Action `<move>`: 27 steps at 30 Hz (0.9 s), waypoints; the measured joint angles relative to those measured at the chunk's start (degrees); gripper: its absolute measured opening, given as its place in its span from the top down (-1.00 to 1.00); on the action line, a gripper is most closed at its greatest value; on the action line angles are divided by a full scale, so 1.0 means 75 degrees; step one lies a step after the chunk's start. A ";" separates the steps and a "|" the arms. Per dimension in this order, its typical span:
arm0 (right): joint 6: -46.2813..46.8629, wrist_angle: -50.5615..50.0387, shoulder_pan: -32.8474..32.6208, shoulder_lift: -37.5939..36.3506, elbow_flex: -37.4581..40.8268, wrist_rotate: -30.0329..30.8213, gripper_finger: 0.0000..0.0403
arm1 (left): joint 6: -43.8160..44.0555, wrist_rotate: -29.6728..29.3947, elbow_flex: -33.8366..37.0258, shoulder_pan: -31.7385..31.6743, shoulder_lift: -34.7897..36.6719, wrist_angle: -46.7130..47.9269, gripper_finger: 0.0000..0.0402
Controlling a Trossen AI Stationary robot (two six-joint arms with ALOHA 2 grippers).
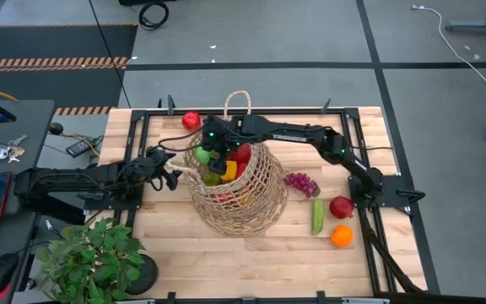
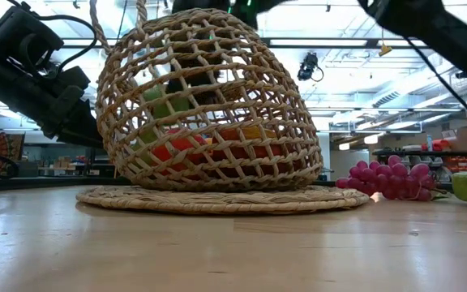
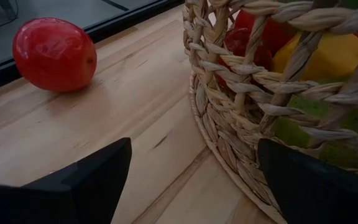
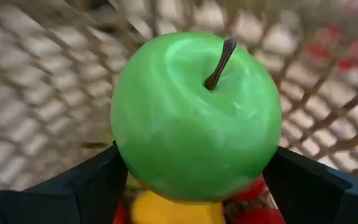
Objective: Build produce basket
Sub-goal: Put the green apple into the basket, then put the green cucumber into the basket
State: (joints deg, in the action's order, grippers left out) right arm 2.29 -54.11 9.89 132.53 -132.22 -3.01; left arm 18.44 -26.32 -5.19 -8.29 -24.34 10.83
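The tan wicker basket [image 1: 251,211] stands mid-table on its flat woven base [image 2: 217,199], leaning, with its mouth up toward the far left. Inside lie red, yellow and green pieces [image 1: 236,162]. My right gripper [image 1: 214,157] reaches from the right over the mouth and is shut on a green apple [image 4: 194,118]. My left gripper [image 1: 175,175] is open and low at the basket's left side. Its fingers [image 3: 86,180] are both outside the basket's lower wall [image 3: 229,124]. A red fruit [image 3: 55,53] lies on the table beyond it. My right gripper pinches the green apple between its two fingers, on two opposite sides [image 4: 124,168] below its widest part. It comes from above, pointing down into the basket's mouth. The apple is lifted clear above the fruit in the basket, stem [image 4: 219,62] toward the wrist. Whether my left gripper touches the basket, I cannot tell.
Right of the basket lie purple grapes [image 1: 300,182], a green cucumber [image 1: 318,216], a red apple [image 1: 341,206] and an orange [image 1: 342,236]. The red fruit [image 1: 191,120] lies at the far edge. A potted plant [image 1: 91,257] stands at the near left corner.
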 joint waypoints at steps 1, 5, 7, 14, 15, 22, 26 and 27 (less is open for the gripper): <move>-0.0013 -0.0002 0.0051 0.0116 0.0000 -0.0003 -0.74 | 0.0001 0.0002 0.0000 0.0002 -0.0002 0.0000 -0.78; -0.0331 -0.0214 0.0201 0.0476 0.0001 -0.0009 -0.74 | 0.0001 0.0001 0.0000 0.0001 -0.0002 0.0000 -0.78; -0.0581 -0.0385 0.0216 0.0546 0.0010 -0.0018 -0.74 | 0.0002 0.0001 0.0000 0.0001 -0.0002 0.0000 -0.78; -0.0747 -0.0365 0.0186 0.0560 0.0003 0.0195 -0.90 | 0.0005 -0.0001 0.0000 0.0001 0.0000 0.0003 -0.78; -0.0741 -0.0372 0.0171 0.0553 0.0004 0.0213 -0.94 | 0.0005 0.0001 0.0000 0.0000 0.0001 0.0003 -0.78; -0.0772 -0.0692 0.0122 0.0409 -0.0376 0.0258 -0.92 | 0.0002 -0.0001 0.0000 0.0000 -0.0001 0.0000 -0.78; -0.0481 -0.0777 0.0089 -0.0149 -0.0291 0.0867 -0.92 | 0.0002 0.0002 0.0000 0.0002 -0.0002 0.0000 -0.78; -0.0475 -0.0914 0.0080 -0.0291 -0.0313 0.1074 -0.92 | 0.0002 0.0002 0.0000 0.0002 0.0001 0.0000 -0.78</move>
State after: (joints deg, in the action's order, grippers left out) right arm -1.28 -60.96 10.49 130.34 -134.57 5.05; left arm 18.46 -26.31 -5.19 -8.27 -24.34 10.83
